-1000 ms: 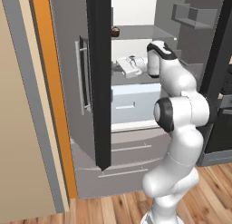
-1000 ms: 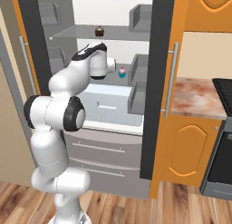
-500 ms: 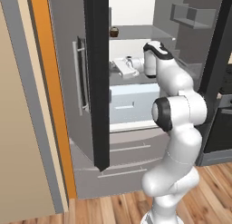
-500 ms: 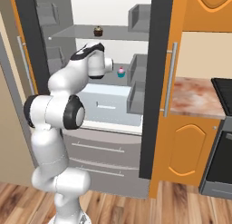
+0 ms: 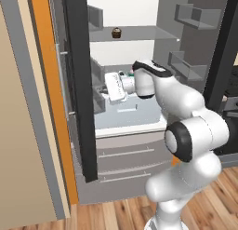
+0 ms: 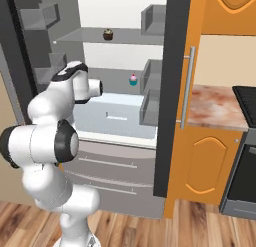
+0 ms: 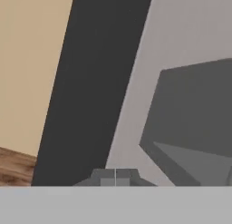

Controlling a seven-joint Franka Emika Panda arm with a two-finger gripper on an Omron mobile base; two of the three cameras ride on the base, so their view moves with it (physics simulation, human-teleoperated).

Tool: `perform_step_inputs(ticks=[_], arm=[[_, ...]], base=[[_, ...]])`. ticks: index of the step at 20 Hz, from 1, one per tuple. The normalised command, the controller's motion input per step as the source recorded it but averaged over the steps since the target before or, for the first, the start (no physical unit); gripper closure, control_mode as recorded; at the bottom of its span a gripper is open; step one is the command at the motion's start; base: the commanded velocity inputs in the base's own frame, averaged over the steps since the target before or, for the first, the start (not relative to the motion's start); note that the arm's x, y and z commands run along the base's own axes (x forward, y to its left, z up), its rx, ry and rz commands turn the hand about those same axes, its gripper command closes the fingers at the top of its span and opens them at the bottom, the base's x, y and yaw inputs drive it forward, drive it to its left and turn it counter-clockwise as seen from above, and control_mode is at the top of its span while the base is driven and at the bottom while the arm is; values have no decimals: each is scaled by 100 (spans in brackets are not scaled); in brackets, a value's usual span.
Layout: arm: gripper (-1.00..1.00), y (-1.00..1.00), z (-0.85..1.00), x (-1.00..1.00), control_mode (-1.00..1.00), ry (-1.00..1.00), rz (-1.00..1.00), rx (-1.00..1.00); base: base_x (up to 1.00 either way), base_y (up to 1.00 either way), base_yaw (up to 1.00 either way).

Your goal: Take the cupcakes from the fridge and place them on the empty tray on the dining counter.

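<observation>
Cupcakes are seen inside the open fridge (image 6: pixel 125 116): the dark brown cupcake (image 5: pixel 116 33) with a pale top is set on the upper glass shelf (image 5: pixel 139 34), near its front edge, and is also seen in the right base view (image 6: pixel 107 34). The pink-frosted cupcake (image 6: pixel 133 79) in a teal wrapper is placed on the shelf below, close to that shelf's right end, just beside the grey door bins (image 6: pixel 150 86). The two are kept well apart, on different shelves.

The end effector (image 5: pixel 113 86) is held at the level of the lower shelf, turned toward the left door. In the hand view its two fingertips (image 7: pixel 105 177) are seen pressed together with no gap between them, and nothing is gripped. Ahead of them the black edge of the left door (image 7: pixel 95 82) and a grey door bin (image 7: pixel 195 119) are shown.

A worktop (image 6: pixel 217 107) with a pinkish marbled top is seen to the right of the fridge.
</observation>
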Motion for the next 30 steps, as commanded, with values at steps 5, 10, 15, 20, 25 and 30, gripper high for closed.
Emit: perform_step_inputs(ticks=[5, 10, 15, 20, 25, 30], arm=[[100, 100, -62, -28, -100, -23, -32, 1], [100, 40, 19, -38, -100, -17, -43, 8], [100, -100, 100, -9, -100, 11, -41, 15], [100, -16, 100, 5, -100, 31, -26, 1], [100, -14, 100, -3, -100, 26, -6, 0], [100, -70, 100, -6, -100, 36, 0, 0]], base=[[0, 0, 0], [0, 0, 0], [0, 0, 0], [0, 0, 0], [0, 0, 0], [0, 0, 0]])
